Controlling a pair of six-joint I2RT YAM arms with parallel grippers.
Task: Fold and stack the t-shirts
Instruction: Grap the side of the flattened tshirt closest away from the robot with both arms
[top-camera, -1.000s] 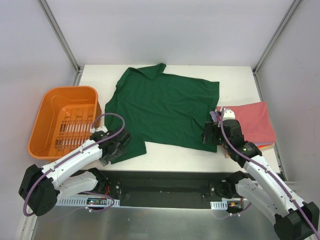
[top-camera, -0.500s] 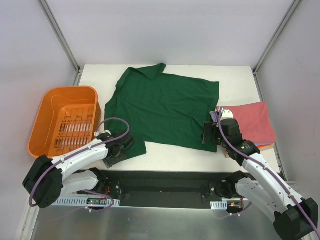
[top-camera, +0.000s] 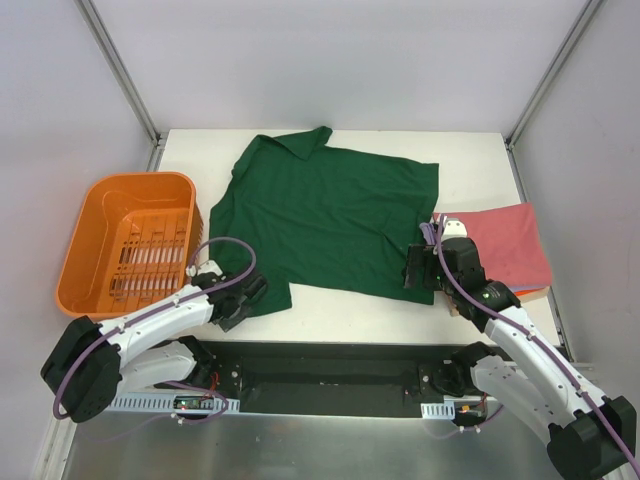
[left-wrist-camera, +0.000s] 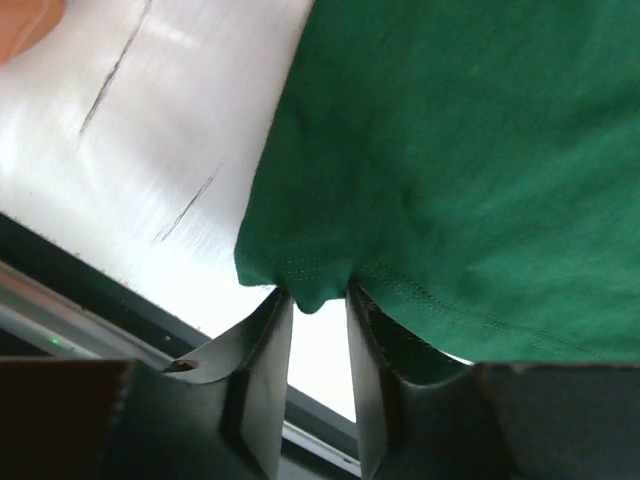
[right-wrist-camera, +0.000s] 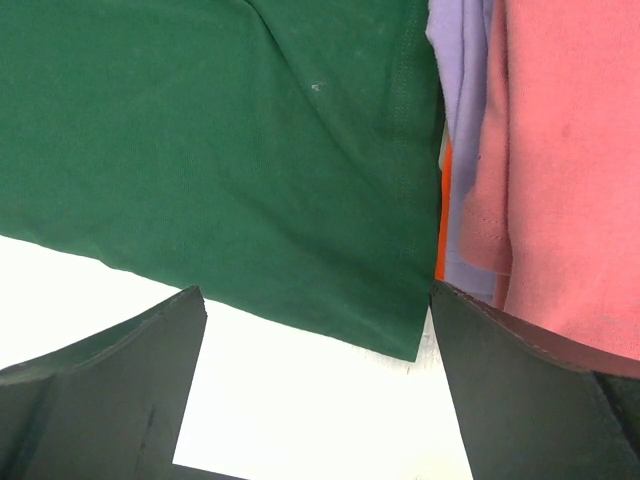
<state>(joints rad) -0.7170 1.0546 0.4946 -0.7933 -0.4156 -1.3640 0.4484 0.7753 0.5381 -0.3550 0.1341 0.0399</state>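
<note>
The dark green t-shirt (top-camera: 325, 215) lies spread flat on the white table, collar at the left side. My left gripper (top-camera: 245, 295) sits at its near left corner. In the left wrist view the left gripper (left-wrist-camera: 318, 295) has its jaws narrowed on a small bunched fold of the green hem (left-wrist-camera: 312, 290). My right gripper (top-camera: 418, 268) hangs open over the shirt's near right corner (right-wrist-camera: 405, 345), nothing between its fingers. Beside it lies a folded stack: pink-red t-shirt (top-camera: 505, 245) on top, lavender (right-wrist-camera: 460, 120) and orange (right-wrist-camera: 443, 220) edges beneath.
An orange slotted plastic basket (top-camera: 90, 215) stands at the left, on the table's left edge. The table's near edge and a black rail (top-camera: 330, 360) run on the near side of both grippers. Metal frame posts rise at the back corners.
The left gripper's jaws have narrowed around the green hem, and the left arm has shifted slightly. The right arm has barely moved and stays open.
</note>
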